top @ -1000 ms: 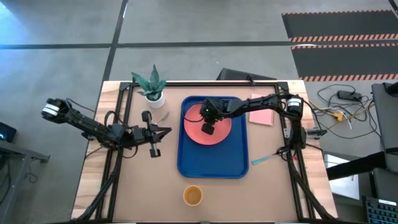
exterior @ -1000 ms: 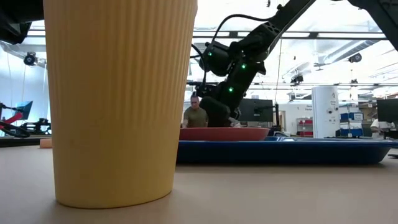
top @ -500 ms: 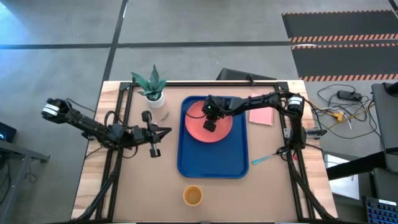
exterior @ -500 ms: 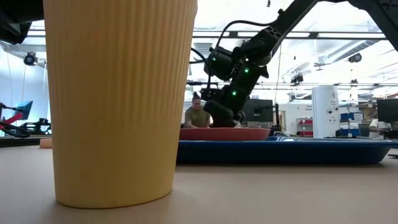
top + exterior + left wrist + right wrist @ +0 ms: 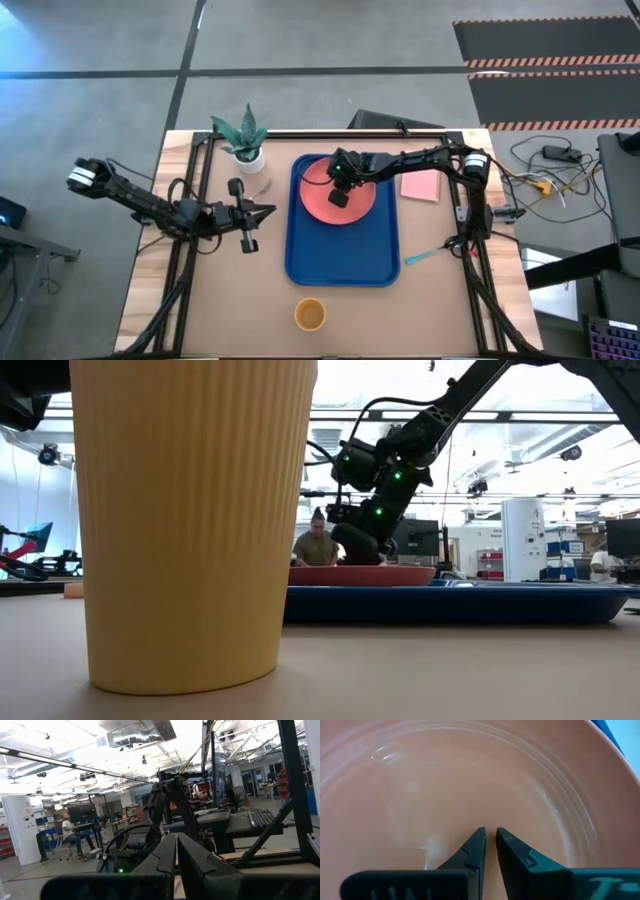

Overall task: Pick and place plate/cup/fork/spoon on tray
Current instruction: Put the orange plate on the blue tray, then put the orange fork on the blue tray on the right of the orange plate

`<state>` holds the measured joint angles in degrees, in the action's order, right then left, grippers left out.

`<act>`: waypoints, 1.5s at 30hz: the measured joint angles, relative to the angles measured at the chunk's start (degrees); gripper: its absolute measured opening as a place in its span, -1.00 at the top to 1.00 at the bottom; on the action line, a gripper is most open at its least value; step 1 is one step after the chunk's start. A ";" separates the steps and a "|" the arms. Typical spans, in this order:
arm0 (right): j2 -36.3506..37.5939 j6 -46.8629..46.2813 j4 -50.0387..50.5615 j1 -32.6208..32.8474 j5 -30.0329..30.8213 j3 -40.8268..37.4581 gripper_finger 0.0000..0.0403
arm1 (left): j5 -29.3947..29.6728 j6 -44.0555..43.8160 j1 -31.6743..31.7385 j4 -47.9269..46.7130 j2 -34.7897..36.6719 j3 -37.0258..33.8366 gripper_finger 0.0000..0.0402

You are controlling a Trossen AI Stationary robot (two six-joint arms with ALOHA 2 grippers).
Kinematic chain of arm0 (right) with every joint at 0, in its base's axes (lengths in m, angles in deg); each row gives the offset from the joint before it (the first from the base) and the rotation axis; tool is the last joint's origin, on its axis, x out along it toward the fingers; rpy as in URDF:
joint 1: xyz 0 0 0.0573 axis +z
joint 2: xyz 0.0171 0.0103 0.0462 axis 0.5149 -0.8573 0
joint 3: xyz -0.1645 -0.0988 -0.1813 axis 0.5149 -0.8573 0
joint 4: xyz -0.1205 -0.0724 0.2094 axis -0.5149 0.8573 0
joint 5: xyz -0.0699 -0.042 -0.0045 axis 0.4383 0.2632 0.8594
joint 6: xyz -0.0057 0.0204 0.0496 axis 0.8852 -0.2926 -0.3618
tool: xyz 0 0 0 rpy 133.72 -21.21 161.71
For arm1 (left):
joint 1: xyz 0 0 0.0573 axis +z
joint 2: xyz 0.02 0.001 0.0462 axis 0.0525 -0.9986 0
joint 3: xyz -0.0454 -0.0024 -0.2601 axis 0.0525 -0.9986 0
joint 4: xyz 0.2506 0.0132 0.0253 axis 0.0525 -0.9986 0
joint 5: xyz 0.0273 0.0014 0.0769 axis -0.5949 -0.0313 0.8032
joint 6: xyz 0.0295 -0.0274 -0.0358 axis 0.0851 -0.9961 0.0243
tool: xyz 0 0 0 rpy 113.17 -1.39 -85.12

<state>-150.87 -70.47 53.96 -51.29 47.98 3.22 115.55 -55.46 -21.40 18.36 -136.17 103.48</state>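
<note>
The coral-pink plate [image 5: 312,205] lies flat in the far half of the blue tray [image 5: 340,262]; the low view also shows the plate [image 5: 400,574] and the tray [image 5: 460,603]. My right gripper [image 5: 337,199] is over the plate's middle, its shut fingers pointing down at the plate [image 5: 420,780]. My left gripper [image 5: 270,210] is shut and empty, left of the tray. The yellow-orange cup [image 5: 309,314] stands upright near the table's near edge, and it fills the low view's left [image 5: 190,520]. The teal spoon [image 5: 430,256] lies right of the tray. The fork lies left of the tray, near the potted plant. My right gripper's shut fingertips [image 5: 479,836] come from above and point at the plate's inner surface [image 5: 489,815], near its middle. I cannot tell whether they touch it. The plate lies flat on the tray.
A small potted plant [image 5: 243,140] stands at the far left. A pale pink rectangular pad [image 5: 420,187] lies right of the tray's far end. The tray's near half is bare. A person sits in the room beyond the table [image 5: 316,547].
My right gripper has gone a little toward the table's far edge above the plate, staying shut.
</note>
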 joint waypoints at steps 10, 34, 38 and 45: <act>7.85 -0.72 0.42 1.57 -0.02 -0.14 0.81 | 6.28 -1.36 0.01 -2.05 -0.11 -0.02 1.00; 46.92 -8.14 -3.44 21.26 -0.02 -24.81 0.81 | 19.76 -40.10 2.33 -72.84 -0.45 19.56 1.00; 51.31 -9.20 -4.99 24.35 -0.01 -28.40 0.81 | 16.39 -54.58 5.70 -94.70 -2.16 24.14 1.00; 54.45 -8.60 -5.68 27.61 0.02 -30.04 0.81 | -4.89 -61.15 15.69 -109.37 -7.71 25.11 1.00</act>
<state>-96.42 -79.07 48.28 -23.68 48.01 -26.82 110.66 -116.61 -5.71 -91.01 -143.88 128.60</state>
